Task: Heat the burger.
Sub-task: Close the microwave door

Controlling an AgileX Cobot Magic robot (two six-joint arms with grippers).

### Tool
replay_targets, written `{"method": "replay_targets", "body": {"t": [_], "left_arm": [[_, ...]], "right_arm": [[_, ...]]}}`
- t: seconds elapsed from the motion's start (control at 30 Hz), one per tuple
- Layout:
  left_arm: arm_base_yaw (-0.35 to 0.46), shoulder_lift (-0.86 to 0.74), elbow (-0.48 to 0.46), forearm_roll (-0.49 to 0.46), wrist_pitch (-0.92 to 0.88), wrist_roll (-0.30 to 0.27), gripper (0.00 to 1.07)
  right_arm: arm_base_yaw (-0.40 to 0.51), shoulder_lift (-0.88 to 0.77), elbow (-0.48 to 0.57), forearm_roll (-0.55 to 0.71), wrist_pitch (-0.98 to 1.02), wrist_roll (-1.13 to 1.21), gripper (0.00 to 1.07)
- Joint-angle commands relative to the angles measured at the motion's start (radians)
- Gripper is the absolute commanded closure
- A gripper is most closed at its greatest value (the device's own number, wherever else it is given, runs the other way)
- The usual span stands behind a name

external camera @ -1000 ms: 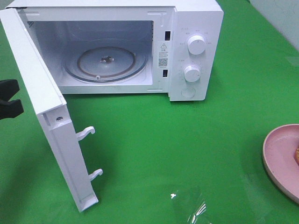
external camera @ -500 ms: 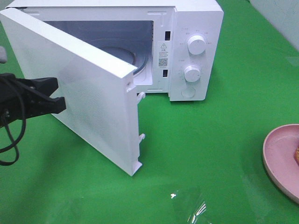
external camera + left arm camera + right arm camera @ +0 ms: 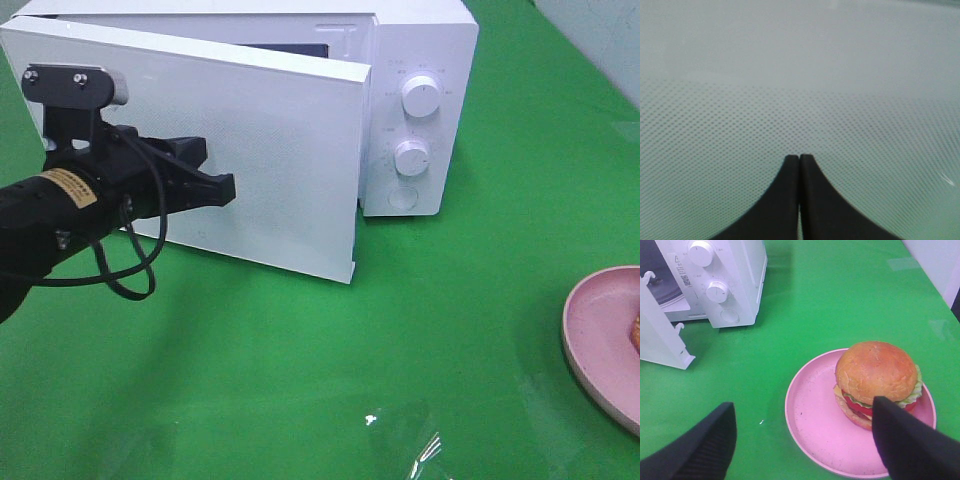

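Since the earlier frames, the microwave door (image 3: 260, 160) has swung from wide open to nearly shut, and the left hand (image 3: 228, 187) has come in from the side to press its tips against the door's dotted front panel. Left hand: fingers (image 3: 790, 200) pressed together, holding nothing. Right hand (image 3: 802, 440): fingers spread wide, hovering over the pink plate (image 3: 812, 410) without touching anything. Burger (image 3: 876, 381): sits upright on the plate, bun top upward, lettuce, cheese and tomato layers lying flat; well to the right of the microwave (image 3: 420, 110) on the green table (image 3: 400, 350). Writing: small print around the two knobs (image 3: 421, 97) and a warning sticker now hidden behind the door, neither legible; a yellow label on the left arm, likewise illegible.
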Motion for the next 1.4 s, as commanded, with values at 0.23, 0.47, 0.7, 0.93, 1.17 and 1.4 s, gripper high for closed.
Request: {"method": "replay_targets", "body": {"t": [0.23,0.47,0.7,0.93,1.17,1.4], "left_arm": [[-0.024,0.091,-0.171,-0.046,0.053,0.005,1.07],[-0.024,0.167,-0.31,-0.049,0.123,0.025,1.07],[-0.024,0.235,-0.417,-0.083,0.138,0.03,1.07],[-0.024,0.282,-0.502,-0.159,0.172,0.122,1.07],[-0.044,0.242,-0.501,-0.204,0.298,0.152,1.07],[-0.137,0.129,-0.413,-0.204,0.461,0.209,1.05]], "right_arm": [[-0.005,-0.026,0.003,0.007,-0.008,-0.007,0.34],[-0.005,-0.026,0.003,0.007,-0.008,-0.007,0.34],[-0.005,-0.026,0.003,0.007,-0.008,-0.007,0.34],[-0.005,-0.026,0.003,0.007,-0.008,-0.007,0.34],[-0.005,-0.026,0.003,0.007,-0.008,-0.007,0.34],[-0.005,-0.026,0.003,0.007,-0.008,-0.007,0.34]]}}
